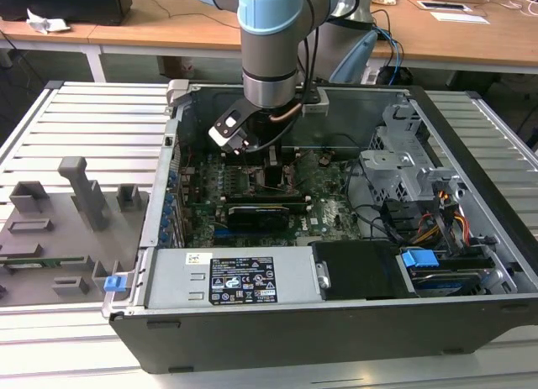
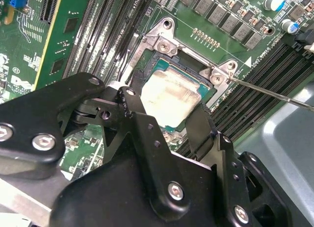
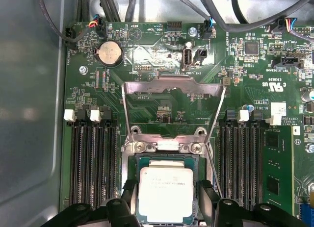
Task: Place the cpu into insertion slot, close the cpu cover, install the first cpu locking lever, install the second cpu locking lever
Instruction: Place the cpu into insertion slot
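Your gripper (image 2: 164,114) is down inside the open black computer case (image 1: 336,339), at the end of the pale blue and grey arm (image 1: 269,53), over the green circuit board (image 3: 162,55). In both wrist views its black fingers (image 3: 128,195) stand wide open, one set on either side of the cpu (image 3: 166,188), the small flat square chip with a silvery-grey metal top, so the chip is not gripped between them.

The cpu lies flat in the insertion slot (image 3: 167,157), the square dark socket with a grey metal rim, its green edge level with the socket frame. In the first wrist view you see the cpu cover (image 3: 171,85), the thin silvery metal frame plate with a square opening, tipped up on its hinge at the socket's far edge and standing open, not yet over the chip. A thin steel wire lever (image 2: 274,92) slants away from one corner of the socket, unlatched. Long black memory slots (image 3: 91,163) run along both sides of the socket, and a round silver coin battery (image 3: 109,53) sits on the board beyond the raised cover.
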